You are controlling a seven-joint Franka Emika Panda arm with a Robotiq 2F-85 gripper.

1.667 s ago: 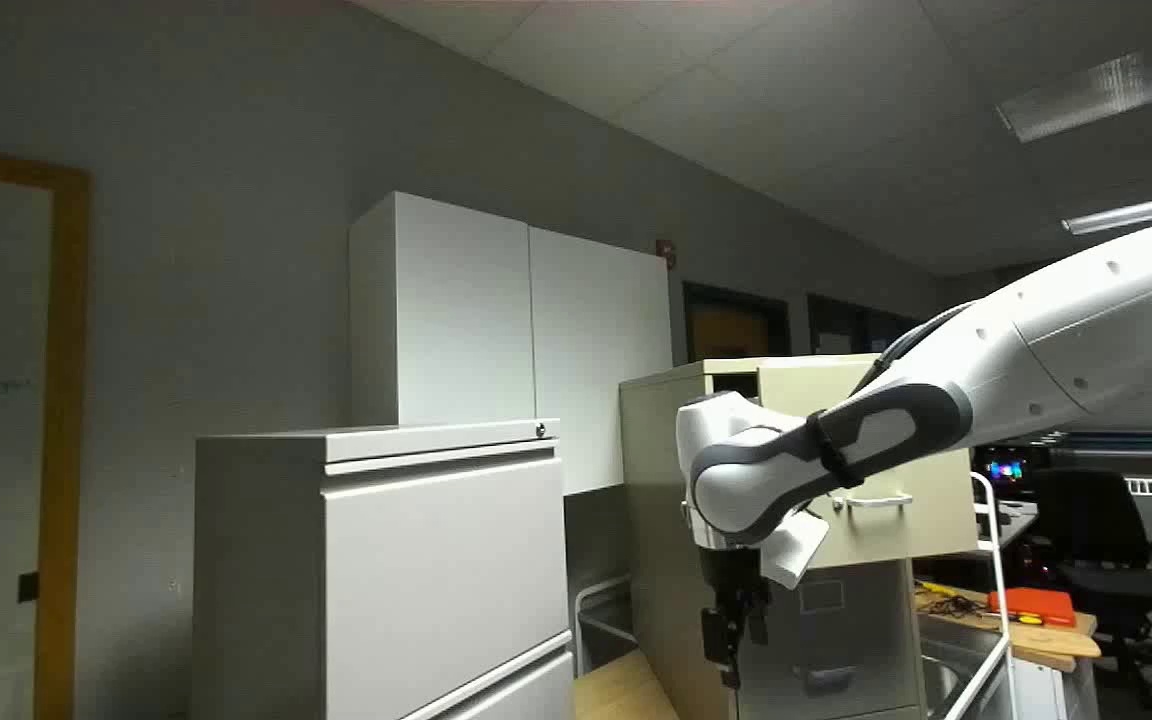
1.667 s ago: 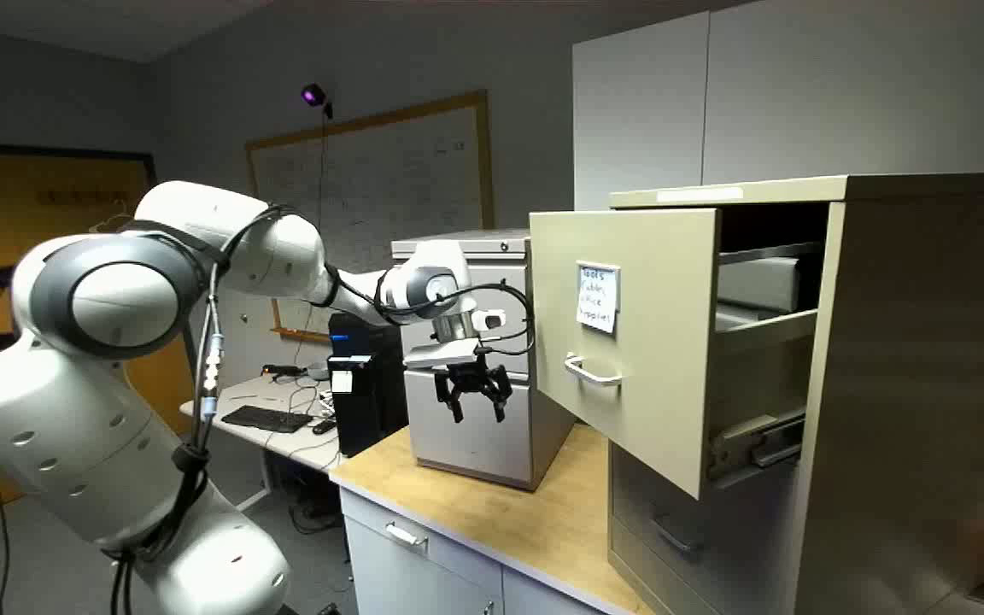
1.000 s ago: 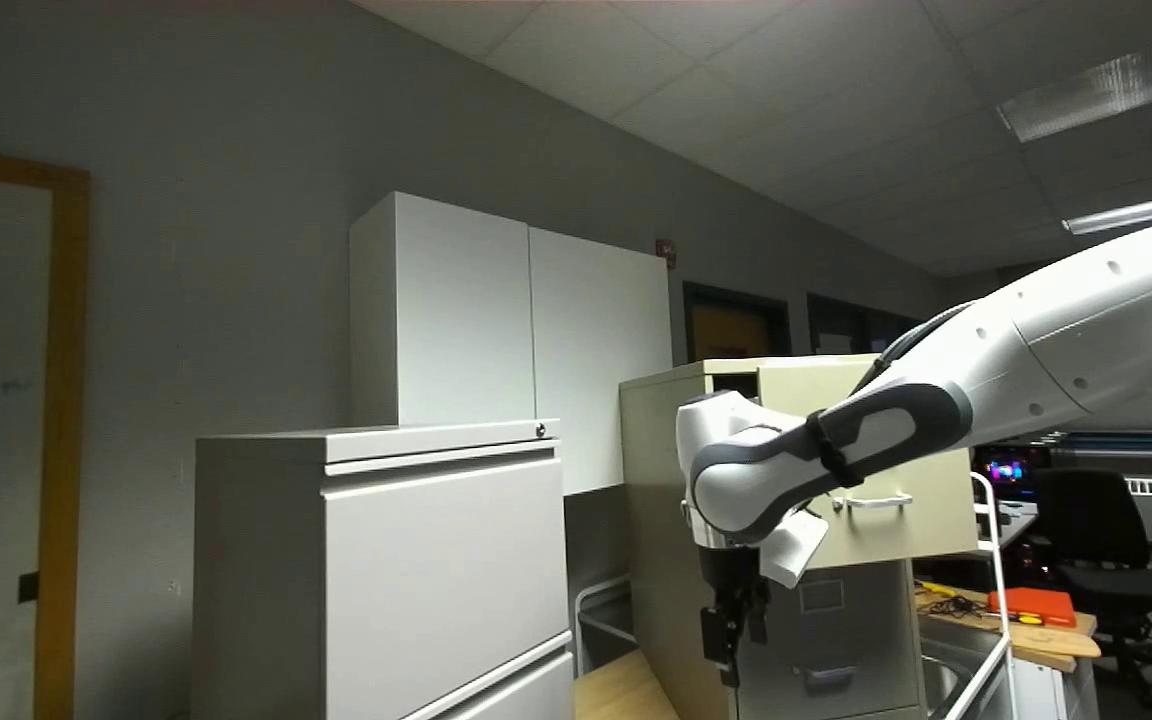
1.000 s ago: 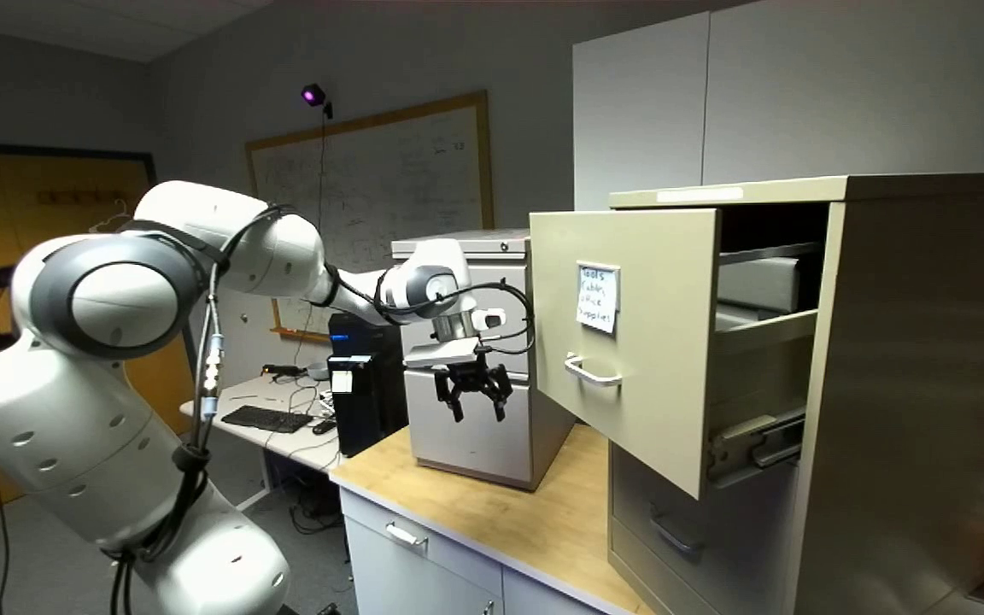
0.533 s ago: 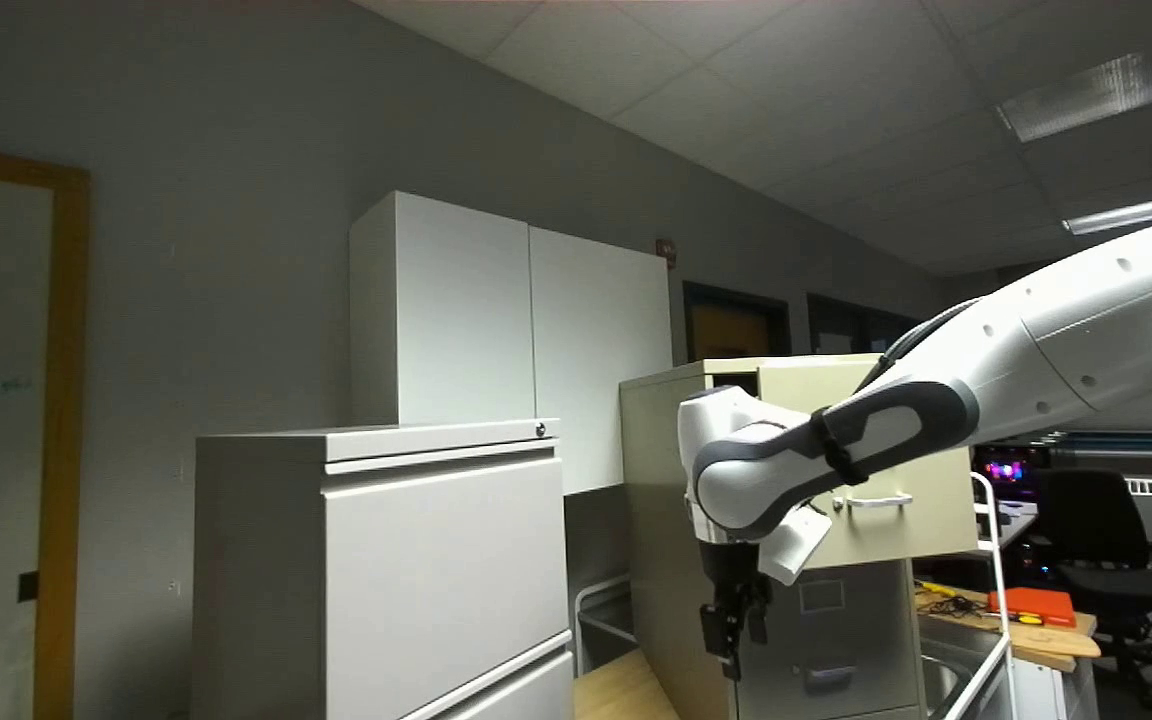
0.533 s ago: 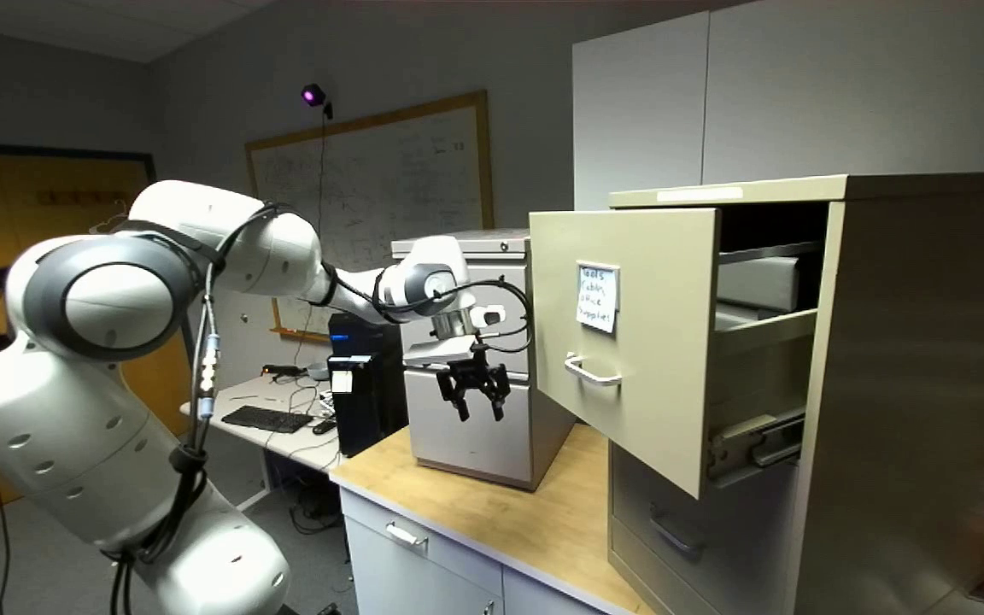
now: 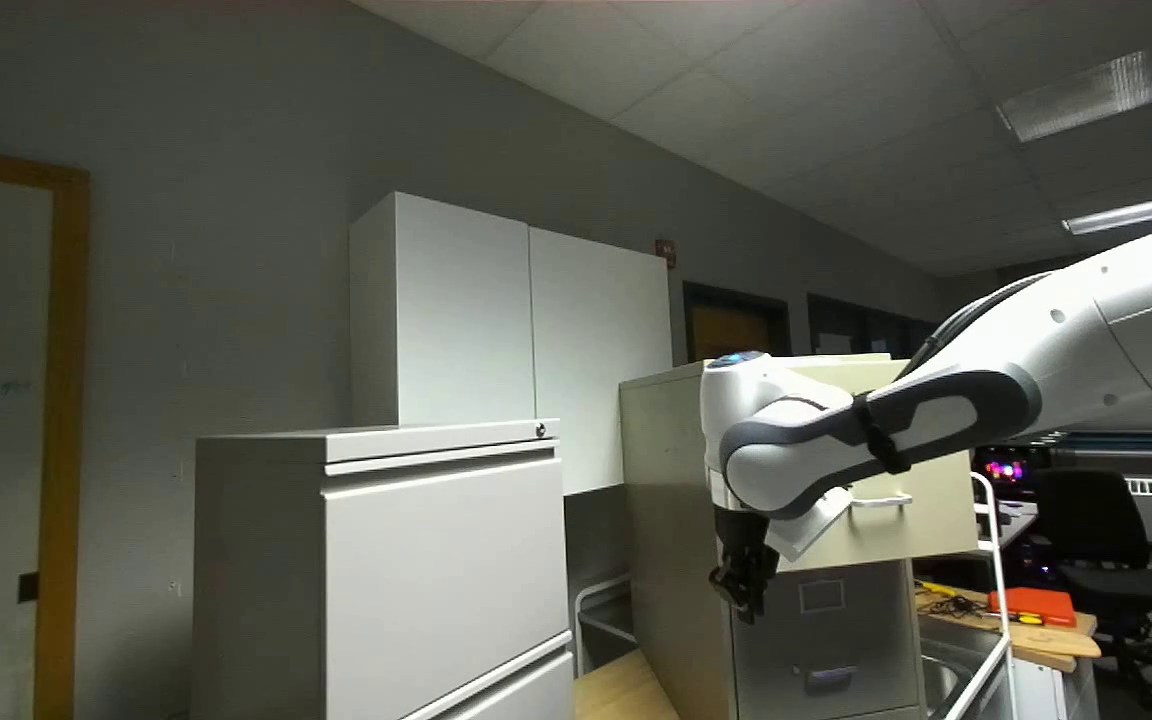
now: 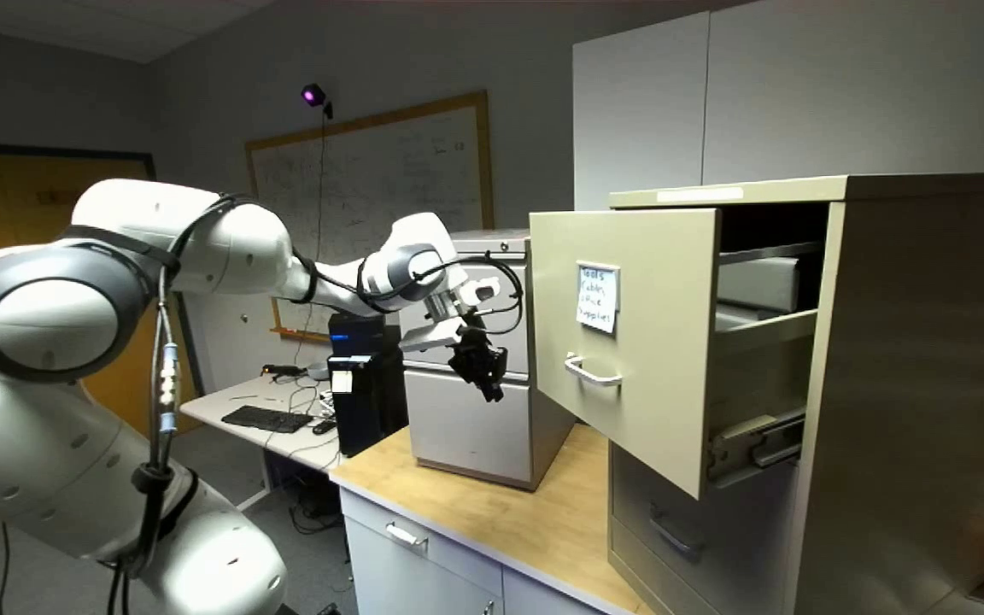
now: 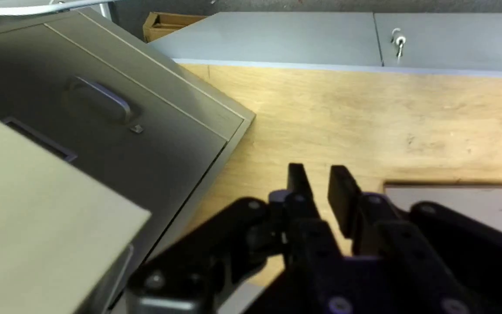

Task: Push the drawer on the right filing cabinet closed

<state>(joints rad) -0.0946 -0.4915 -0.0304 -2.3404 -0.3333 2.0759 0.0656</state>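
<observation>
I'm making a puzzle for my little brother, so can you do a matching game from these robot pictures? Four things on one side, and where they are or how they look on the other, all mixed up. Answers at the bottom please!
Things:
1. drawer
2. gripper
3. note with writing
4. keyboard

Where or how:
A. on the pale desk
B. on the front of the drawer
C. pulled out of the beige filing cabinet
D. black, up in the air, holding nothing

Right pairs:
1-C
2-D
3-B
4-A
</observation>
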